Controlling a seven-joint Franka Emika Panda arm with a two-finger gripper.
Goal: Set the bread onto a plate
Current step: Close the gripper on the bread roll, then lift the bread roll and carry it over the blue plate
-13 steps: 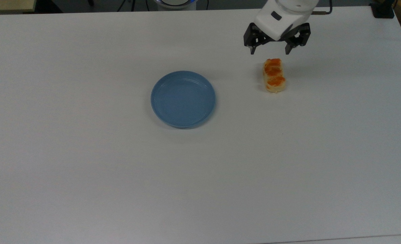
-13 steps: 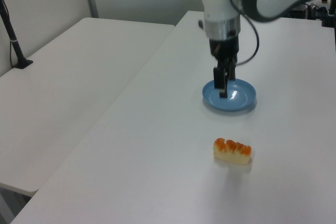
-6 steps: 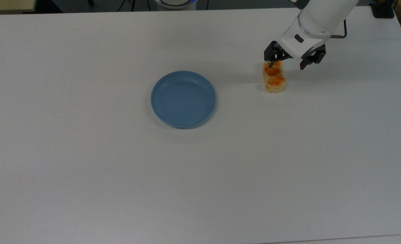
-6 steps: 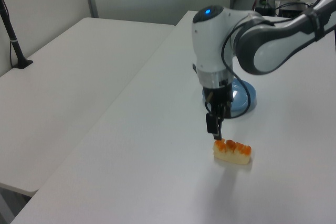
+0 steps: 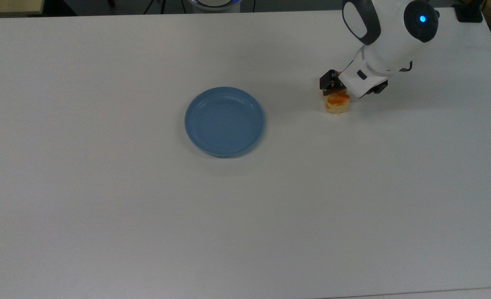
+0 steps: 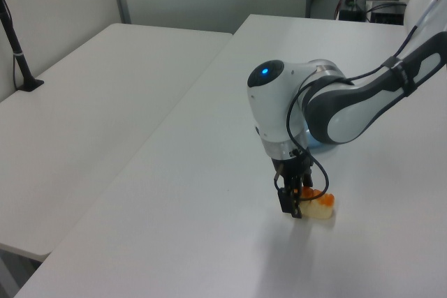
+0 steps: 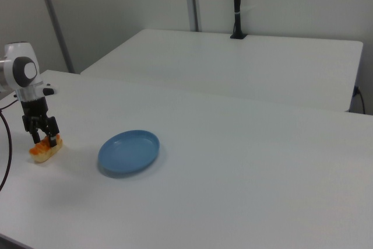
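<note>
Two claw (image 7: 41,136) fingers straddle the bread (image 7: 45,150) on the bench (image 5: 145,207), spread apart, gripping nothing; plate (image 5: 224,121) well apart.

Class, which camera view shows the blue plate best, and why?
The top view: the plate lies whole and unblocked, a full circle. The right view shows it whole but slanted. In the left view the arm hides most of it.

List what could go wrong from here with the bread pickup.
1. The end effector straddles the bread toward one end rather than its middle, so the bread may tilt or slip when lifted.
2. The fingers sit low against the table, so pressing further could scrape it or squash the bread.
3. The plate lies well apart, so a weak hold could drop the bread on the way.
</note>
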